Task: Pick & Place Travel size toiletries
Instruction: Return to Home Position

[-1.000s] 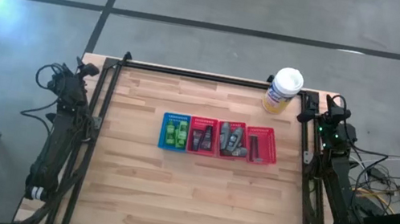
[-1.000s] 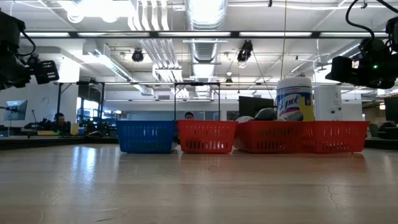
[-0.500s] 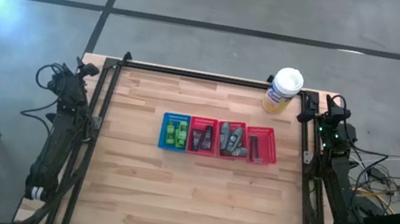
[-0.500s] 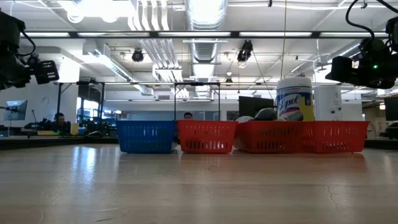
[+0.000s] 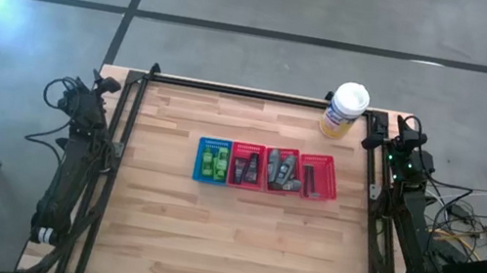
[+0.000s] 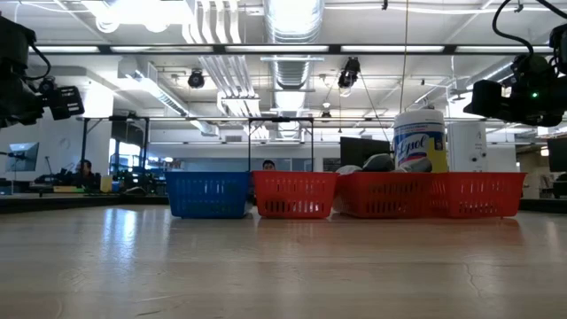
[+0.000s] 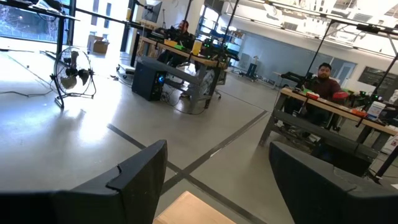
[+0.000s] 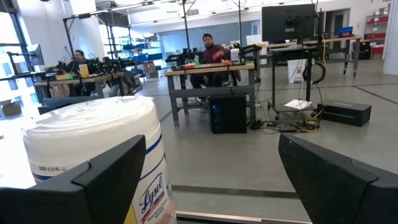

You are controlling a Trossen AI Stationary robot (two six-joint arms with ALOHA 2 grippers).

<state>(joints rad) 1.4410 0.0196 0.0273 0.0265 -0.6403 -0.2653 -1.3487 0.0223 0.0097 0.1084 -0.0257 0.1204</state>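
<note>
The toiletries lie in a row of four small trays at mid-table. Green packets [image 5: 213, 160] fill the blue tray [image 5: 198, 171]. Dark tubes [image 5: 245, 168], grey oval containers [image 5: 281, 170] and a thin dark stick [image 5: 310, 178] lie in the three red trays. In the low view a grey container [image 6: 376, 163] pokes above a red tray wall [image 6: 434, 197]. My left gripper [image 7: 217, 186] is open, raised at the table's far left corner. My right gripper [image 8: 221, 186] is open, raised at the far right corner, beside the canister.
A tall yellowish canister with a white lid [image 5: 345, 110] stands at the far edge near the right arm and fills part of the right wrist view [image 8: 99, 143]. A black frame rail [image 5: 260, 95] runs around the table. Bare wood [image 5: 226, 243] lies between the trays and the near edge. People sit at desks in the room beyond.
</note>
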